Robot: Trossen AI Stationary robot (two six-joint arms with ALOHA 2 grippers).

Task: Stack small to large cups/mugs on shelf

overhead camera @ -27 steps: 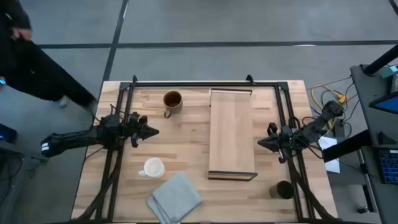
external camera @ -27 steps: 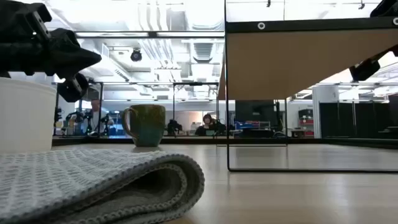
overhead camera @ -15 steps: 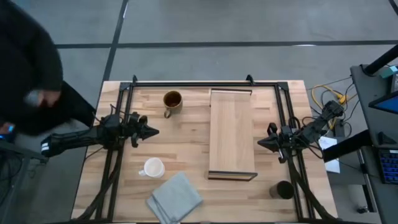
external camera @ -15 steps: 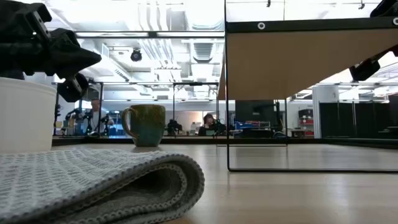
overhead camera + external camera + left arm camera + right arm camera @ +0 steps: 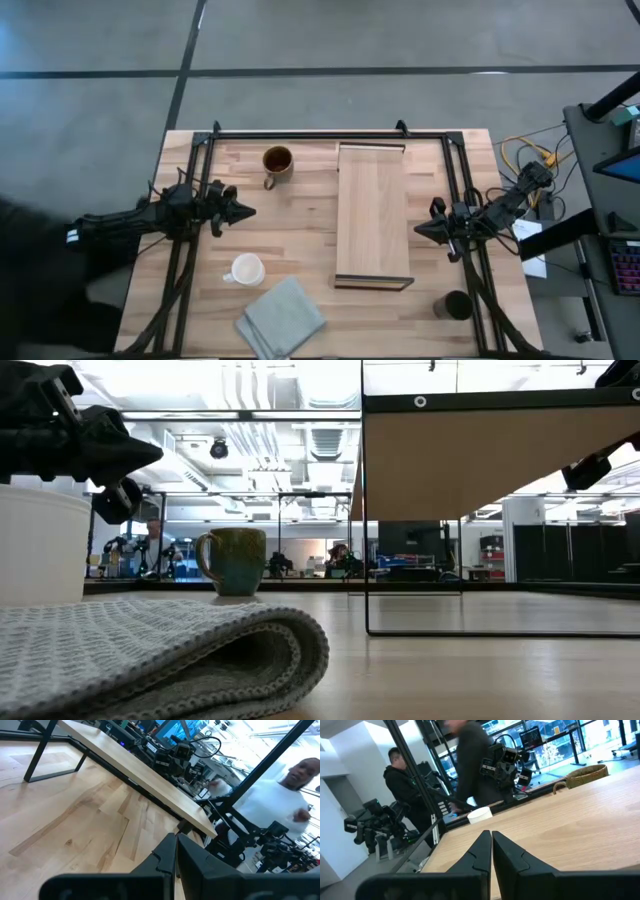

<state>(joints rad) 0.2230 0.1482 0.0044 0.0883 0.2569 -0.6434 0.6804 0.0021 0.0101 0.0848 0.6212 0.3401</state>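
Left gripper: fingers pressed together, holding nothing; poised over the left part of the table, between the olive-brown mug and the white mug, tips aimed toward the shelf. Same closed fingers seen in the left wrist view.
Right gripper: fingers closed on nothing; at the right side of the table, just beside the shelf's right edge, tips aimed at it. Closed tips seen in the right wrist view.
Shelf: long light-wood board, lying lengthwise from far to near, right of the table's middle; dark frame at its far and near ends; bare on top. Raised above the tabletop in the low view.
Olive-brown mug: upright at the far left-centre, left of the shelf's far end, well apart from it; handle toward the near side. In the low view, handle on the left.
White mug: upright, near left, just beside the cloth's far edge.
Dark cup: upright at the near right corner, right of the shelf's near end.
Grey cloth: folded, at the near edge, left of the shelf.
Table: light wood, dark frame rails along the far side and both flanks.
Person: blurred, standing beyond the table's left side in the right wrist view.
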